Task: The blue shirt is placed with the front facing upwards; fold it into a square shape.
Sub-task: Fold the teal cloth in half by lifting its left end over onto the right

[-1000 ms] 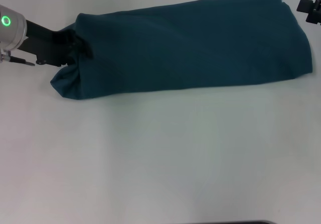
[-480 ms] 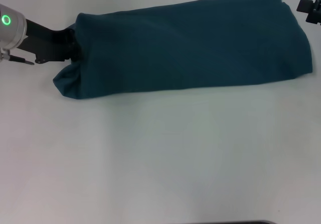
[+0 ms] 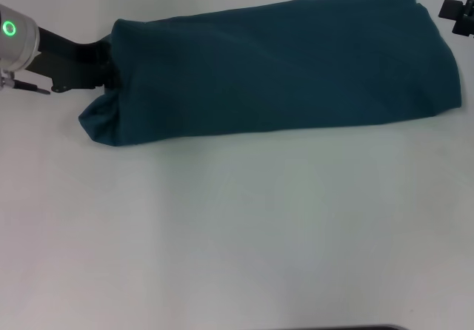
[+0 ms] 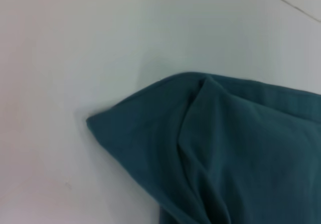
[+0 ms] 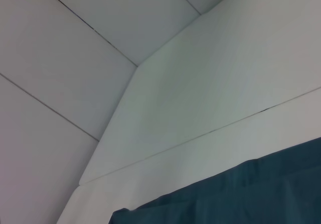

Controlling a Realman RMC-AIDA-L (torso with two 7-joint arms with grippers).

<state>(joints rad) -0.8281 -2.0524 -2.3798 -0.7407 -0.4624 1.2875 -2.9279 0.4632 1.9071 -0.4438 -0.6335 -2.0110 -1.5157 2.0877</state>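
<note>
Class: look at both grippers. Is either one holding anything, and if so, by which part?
The left gripper sits at the left end of the blue shirt, but a grip cannot be told. The right gripper is beside the far right corner, holding nothing.

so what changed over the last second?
The left gripper backed slightly away from the left end of the blue shirt, whose corner settled a touch rightward. No visible change in the last half second. The shirt stayed folded in a long band; the right gripper stayed at the far right edge.
</note>
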